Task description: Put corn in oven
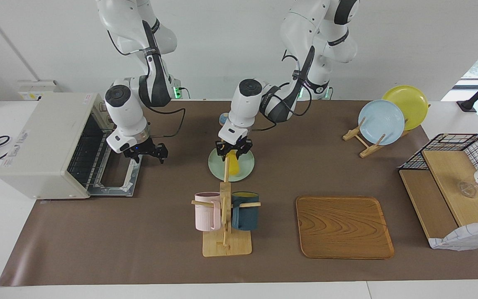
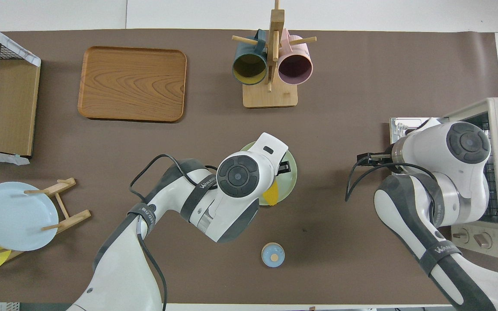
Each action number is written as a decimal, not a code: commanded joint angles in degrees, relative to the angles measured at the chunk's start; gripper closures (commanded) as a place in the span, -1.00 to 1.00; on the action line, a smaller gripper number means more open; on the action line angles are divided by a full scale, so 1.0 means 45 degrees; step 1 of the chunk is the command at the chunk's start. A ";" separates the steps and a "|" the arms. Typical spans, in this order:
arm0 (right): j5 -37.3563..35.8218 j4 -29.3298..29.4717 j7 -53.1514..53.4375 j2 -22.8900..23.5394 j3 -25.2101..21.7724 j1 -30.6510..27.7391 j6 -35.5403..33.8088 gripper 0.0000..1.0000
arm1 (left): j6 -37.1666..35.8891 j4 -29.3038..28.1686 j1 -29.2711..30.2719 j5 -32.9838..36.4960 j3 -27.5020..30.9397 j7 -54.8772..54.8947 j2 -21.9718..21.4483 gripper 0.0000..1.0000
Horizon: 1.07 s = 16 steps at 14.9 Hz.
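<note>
Yellow corn is seen on the green plate, under the left gripper, whose finger motion cannot be told. A light, stiff, slippery cob is judged; mid-length suits. Open-fingered, the right gripper waits at the oven door.

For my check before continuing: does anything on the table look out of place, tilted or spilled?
Nothing looks spilled or damaged. The oven stands with its door folded down. The corn lies on the green plate, under the left pincer. The right pincer hangs over the oven door.
</note>
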 commanded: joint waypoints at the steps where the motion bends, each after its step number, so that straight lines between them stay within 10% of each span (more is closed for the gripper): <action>1: -0.0081 -0.0086 0.0113 -0.0073 -0.0066 0.0043 0.0279 -1.00 | -0.1024 0.0153 0.0043 0.0027 0.0204 0.0163 -0.0606 -1.00; 9: -0.0081 0.0204 0.0250 -0.0073 -0.0066 0.0605 -0.0129 -1.00 | -0.6571 0.1323 0.3594 0.0027 0.0224 0.1835 -0.3304 -1.00; 16: -0.0082 0.4345 0.3156 0.0824 -0.0066 0.3984 -0.3804 -1.00 | -1.0030 0.1501 0.6741 0.0453 0.0224 0.6429 -0.5178 -1.00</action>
